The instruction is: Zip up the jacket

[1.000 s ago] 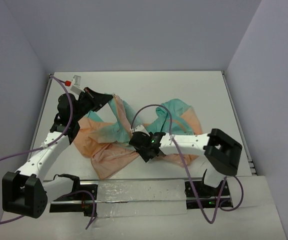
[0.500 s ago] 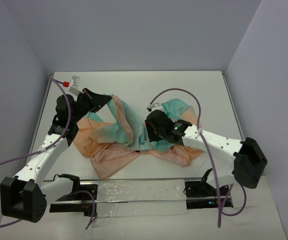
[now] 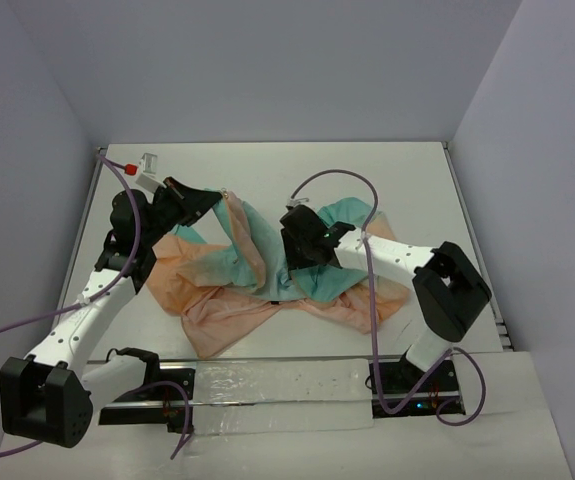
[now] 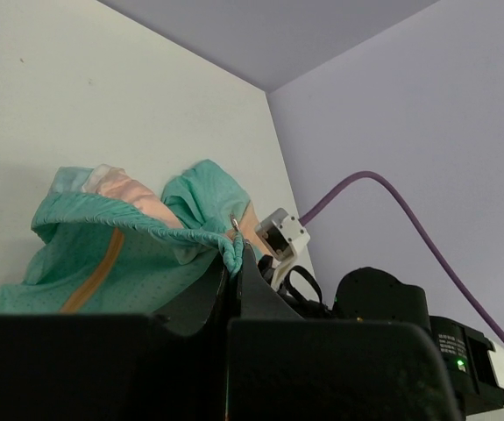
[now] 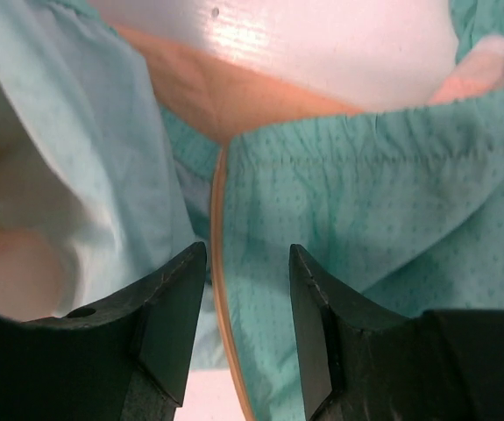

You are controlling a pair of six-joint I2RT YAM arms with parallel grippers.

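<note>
Swung in the last second from the near fold of the jacket [image 3: 217, 280] up to its middle: right pincer [image 5: 247, 254], elbow thrown out to the right on the way and drawn back in. Barely shifted meanwhile: left pincer [image 3: 219, 195], out over the far left of the desk [image 3: 387, 170].

Left pincer clamped tight on the jacket, right at a gathered teal hem, with a small metal bit [image 4: 234, 224] poking up just beside the fingertips. Cloth lifted there, draping down from the grip toward the rest of the heap.

Right pincer with jaws apart, pointed down at the cloth, gripping nothing. Between the two fingers [image 5: 168, 324], an orange strip [image 5: 216, 202] running along the edge of a teal panel, with a gathered hem across the top of that panel. Left of the strip, pale lining. Beyond it, peach cloth and a patch of bare desk. Touching the cloth or just above it: cannot tell.

Jacket crumpled across the middle of the desk, between the two arms. Peach along the left and near side, teal through the centre and far right. One corner raised at the left pincer, the rest lying rumpled on the desk.

Purple cable [image 3: 332, 180] arching from the right arm above the jacket.
</note>
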